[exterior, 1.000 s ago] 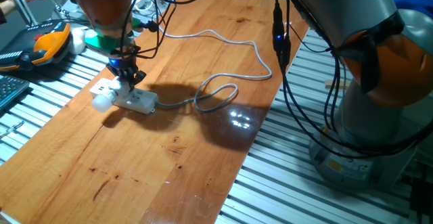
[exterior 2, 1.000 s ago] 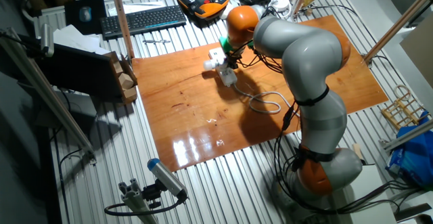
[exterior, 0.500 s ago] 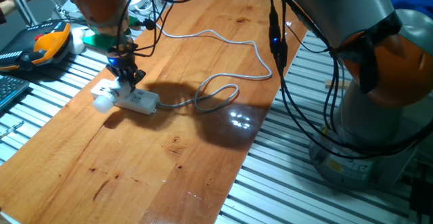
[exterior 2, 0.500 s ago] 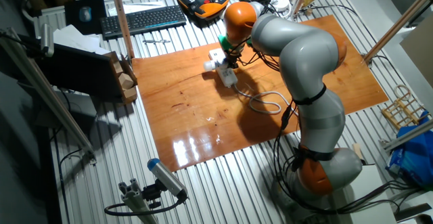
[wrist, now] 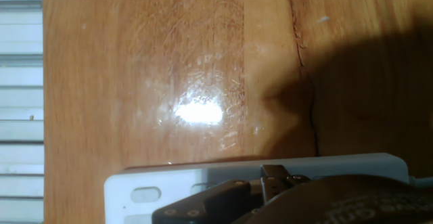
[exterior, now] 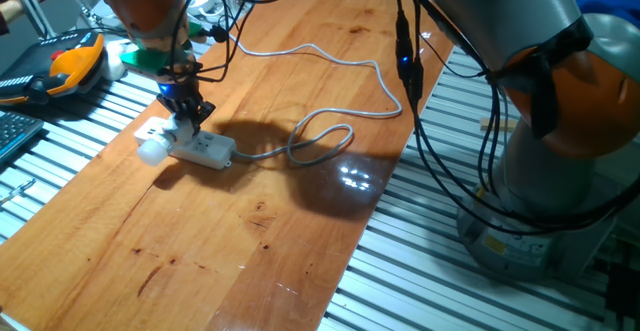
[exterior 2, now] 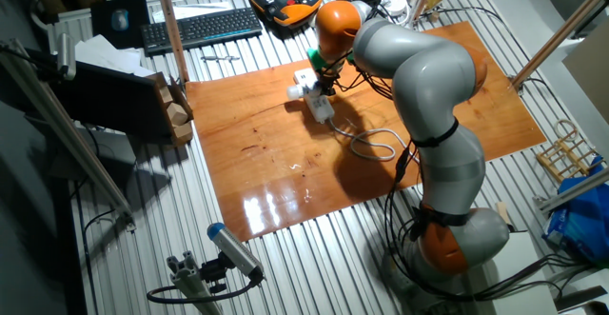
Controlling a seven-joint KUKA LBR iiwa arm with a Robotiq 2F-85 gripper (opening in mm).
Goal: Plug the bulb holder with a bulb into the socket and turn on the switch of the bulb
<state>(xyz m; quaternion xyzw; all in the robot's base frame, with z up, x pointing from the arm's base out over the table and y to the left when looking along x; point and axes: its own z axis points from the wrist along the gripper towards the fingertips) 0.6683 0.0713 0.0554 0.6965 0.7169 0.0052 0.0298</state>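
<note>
The socket, a long white power strip (exterior: 205,150), lies on the wooden table (exterior: 260,241) with its grey cable (exterior: 320,141) looping to the right. The bulb holder (exterior: 158,132) sits near the strip's middle, with its round white bulb (exterior: 149,152) sticking out to the left. My gripper (exterior: 186,117) points straight down onto the holder, fingers close together. In the other fixed view the gripper (exterior 2: 322,88) stands over the strip (exterior 2: 323,108) beside the bulb (exterior 2: 294,92). The hand view shows the strip (wrist: 325,166) and dark fingers (wrist: 210,200) at the bottom; the holder is hidden there.
An orange-and-black pendant (exterior: 70,66) and a keyboard (exterior 2: 200,27) lie beyond the table's far left edge. Black robot cables (exterior: 410,61) hang over the table's right side. The table's edges drop to a slatted metal surface (exterior: 420,271).
My gripper and wrist have risen very slightly over the strip's middle. The strip, bulb and cable have not moved.
</note>
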